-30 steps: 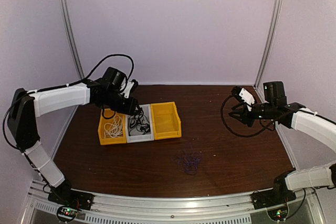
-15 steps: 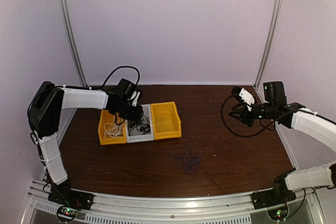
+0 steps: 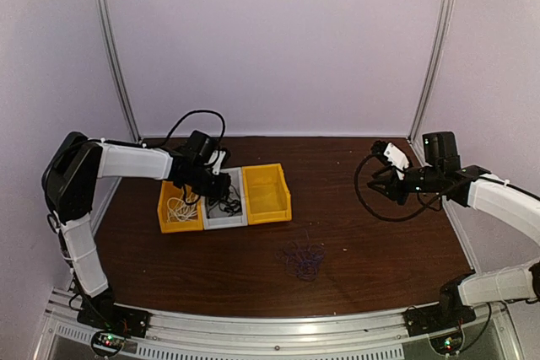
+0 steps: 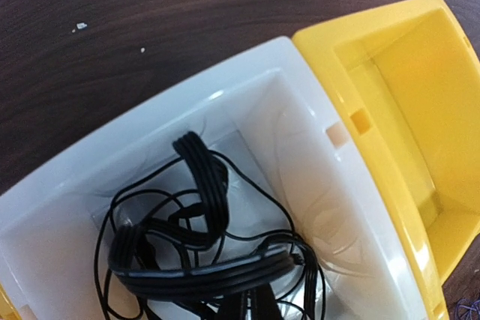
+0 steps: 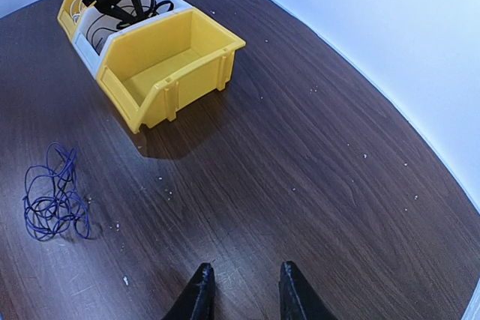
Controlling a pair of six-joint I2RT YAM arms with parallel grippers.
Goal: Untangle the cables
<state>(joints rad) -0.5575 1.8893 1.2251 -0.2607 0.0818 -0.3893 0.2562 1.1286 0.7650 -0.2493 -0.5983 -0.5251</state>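
The left yellow bin [image 3: 179, 224], white middle bin [image 3: 225, 220] and right yellow bin [image 3: 267, 190] stand touching in a row on the desk [image 3: 380, 242], with no gap between them. The left arm [image 3: 135, 160] hangs over the middle bin, whose floor black cables [image 4: 195, 260] crowd. A dark blue cable [image 3: 302, 259] lies before the bins. Bare desk stretches ahead of the right fingers [image 5: 199, 294].

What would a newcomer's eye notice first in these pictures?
Three bins stand in a row on the left half of the table: the left yellow bin holds a white cable, the white bin black cables, the right yellow bin nothing. The left gripper is down over the white bin, shut. A dark blue cable lies loose on the table nearer the arms, and the right gripper hovers open at the far right.
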